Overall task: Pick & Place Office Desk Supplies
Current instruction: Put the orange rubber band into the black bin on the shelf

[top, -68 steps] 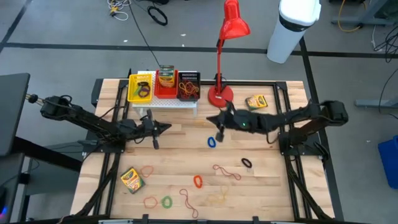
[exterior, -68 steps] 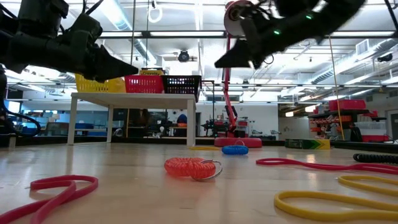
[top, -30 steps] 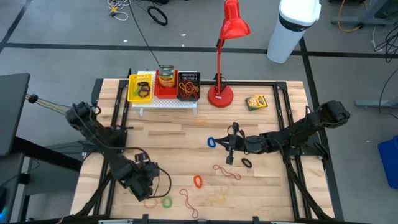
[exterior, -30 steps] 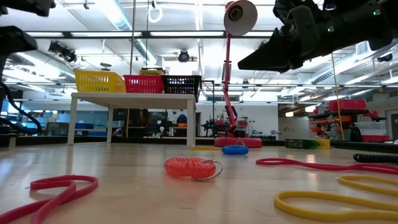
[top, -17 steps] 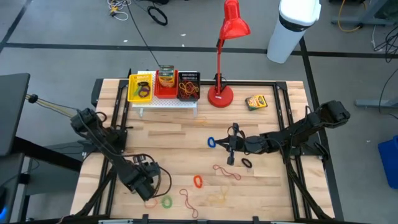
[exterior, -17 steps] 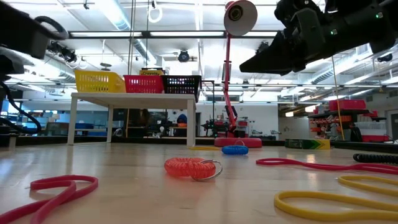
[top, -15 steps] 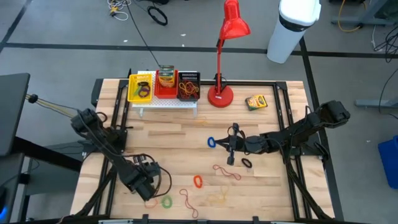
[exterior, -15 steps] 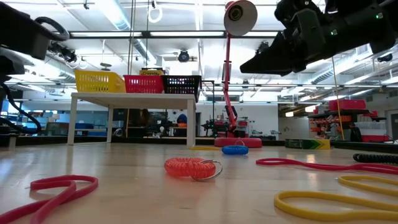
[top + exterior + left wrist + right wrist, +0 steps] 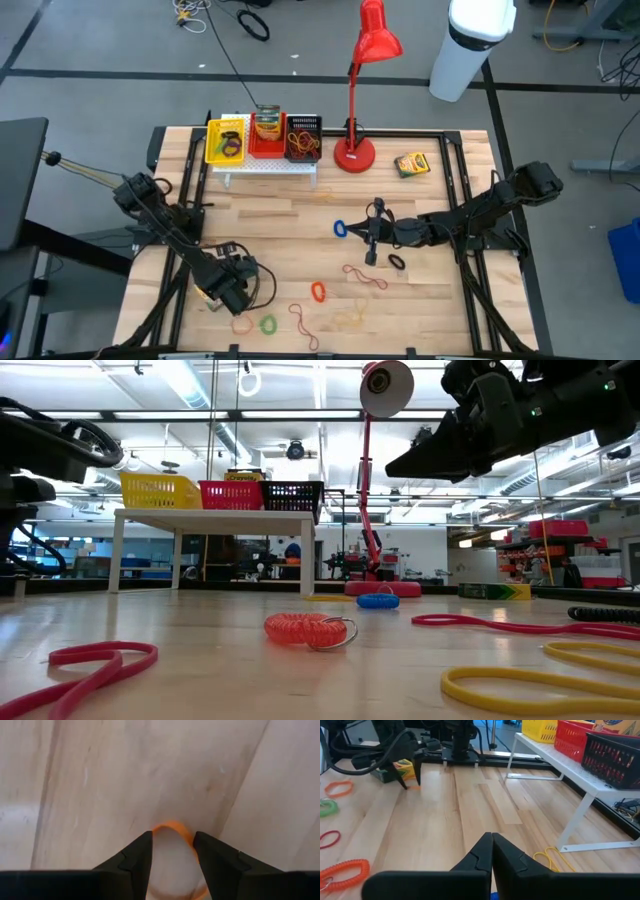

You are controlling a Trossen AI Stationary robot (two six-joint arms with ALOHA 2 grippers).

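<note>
Two arms are over your table. Your left gripper (image 9: pixel 172 851) is low near the front left, by a crayon box (image 9: pixel 402 770), its fingers a little apart around an orange rubber band (image 9: pixel 172 828) lying on the wood. Your right gripper (image 9: pixel 491 851) hangs mid-table, pinched tight with nothing in it, beside a blue band (image 9: pixel 339 229)

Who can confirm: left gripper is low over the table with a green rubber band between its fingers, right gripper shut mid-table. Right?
Not quite: the rubber band between the left gripper's fingers is orange, not green, as the left wrist view shows. The rest holds: that gripper is low over the table, and the right gripper is shut mid-table.
</note>
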